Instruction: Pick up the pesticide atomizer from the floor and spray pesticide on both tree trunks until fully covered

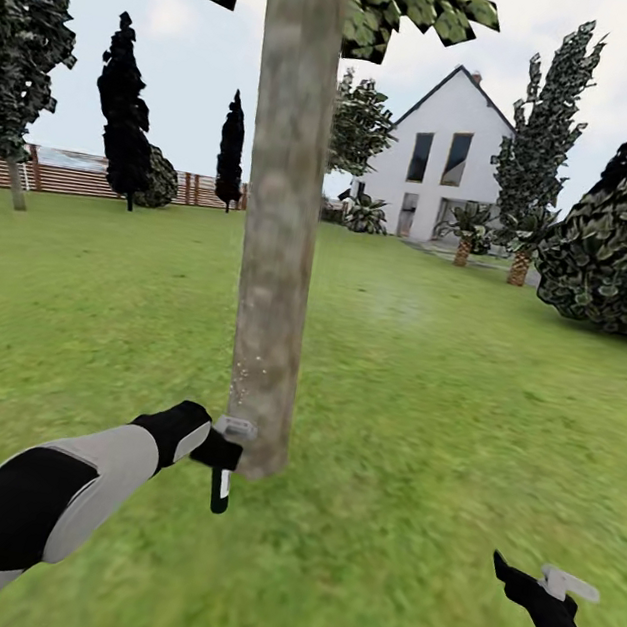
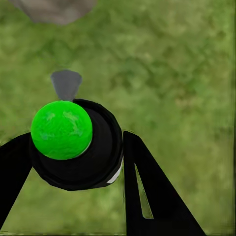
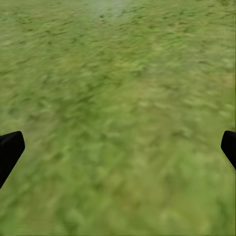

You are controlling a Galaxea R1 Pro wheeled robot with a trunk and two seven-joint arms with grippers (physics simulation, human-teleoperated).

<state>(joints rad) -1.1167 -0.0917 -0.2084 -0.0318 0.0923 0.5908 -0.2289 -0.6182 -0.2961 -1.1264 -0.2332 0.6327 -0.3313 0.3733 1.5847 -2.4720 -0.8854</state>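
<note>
A thick, straight tree trunk (image 1: 283,218), grey-brown and mottled with pale patches, rises from the blurry green floor (image 1: 418,421) of the garden, and fine pale specks show on its lower part. Just beside its base the left gripper (image 1: 219,450) has its jaws closed around the slim black pesticide atomizer (image 1: 219,489), whose round top shows glossy green in the left wrist view (image 2: 61,130). The right gripper (image 1: 526,582) hangs low over grass with its jaws spread wide and empty; a brown slat fence (image 1: 72,174), dark cypresses (image 1: 123,111) and a white gabled house (image 1: 442,157) ring the lawn.

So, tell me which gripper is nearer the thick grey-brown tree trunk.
Left. The left gripper, holding the slim black atomizer, sits beside the trunk; the right gripper hangs well off, over grass.
</note>
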